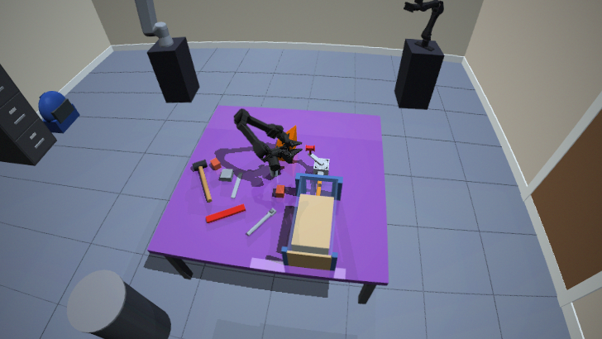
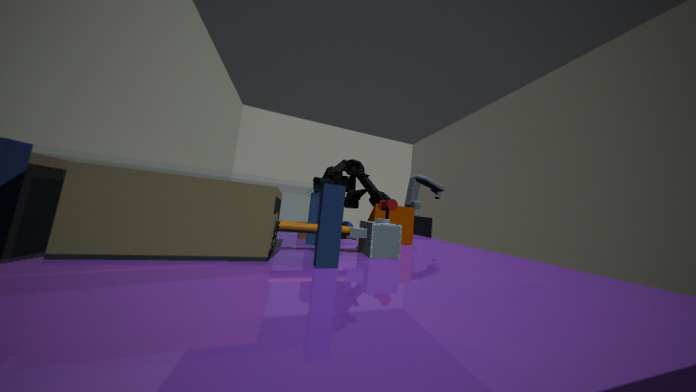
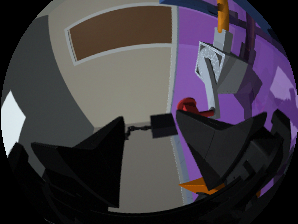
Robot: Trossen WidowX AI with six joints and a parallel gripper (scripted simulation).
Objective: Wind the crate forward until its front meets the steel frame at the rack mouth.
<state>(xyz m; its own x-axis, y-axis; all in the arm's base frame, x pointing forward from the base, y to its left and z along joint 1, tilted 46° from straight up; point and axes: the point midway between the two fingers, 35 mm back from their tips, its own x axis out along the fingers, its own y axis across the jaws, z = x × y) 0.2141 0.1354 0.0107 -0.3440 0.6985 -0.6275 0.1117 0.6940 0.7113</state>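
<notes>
claw (image 1: 300, 146) (image 2: 361, 195) (image 3: 150, 117): parted about halfway, gripping nothing; raised over the bench (image 1: 358, 168) (image 2: 438, 316) (image 3: 192, 65), near the red knob (image 1: 309, 148) (image 2: 388, 205) (image 3: 187, 105) but apart from it
winch handle (image 1: 317, 159) (image 3: 212, 90): seated on top of the winch, reaching out sideways to the red knob
winch (image 1: 321, 169) (image 2: 385, 240) (image 3: 235, 75): just outside the mouth of the rack, joined to the orange strap (image 1: 318, 188) (image 2: 297, 227) (image 3: 223, 15)
crate (image 1: 313, 221) (image 2: 165, 214): inside the clear-panelled guard, sitting flat, front short of the blue frame (image 1: 318, 176) (image 2: 334, 226) (image 3: 192, 4), with a visible gap between
strap: running from crate front through the frame to the winch
orange stand (image 1: 292, 136) (image 2: 405, 224) (image 3: 205, 186): upright, near the winch, behind the claw in the top view
loose tools: hammer (image 1: 204, 183), red bar (image 1: 226, 213) and wrench (image 1: 260, 222), lying apart on the bench
small orange blocks: one (image 1: 279, 191) beside the guard, another (image 1: 215, 163) near the hammer head
grey block (image 1: 226, 174): between hammer and pale strip (image 1: 236, 186)
</notes>
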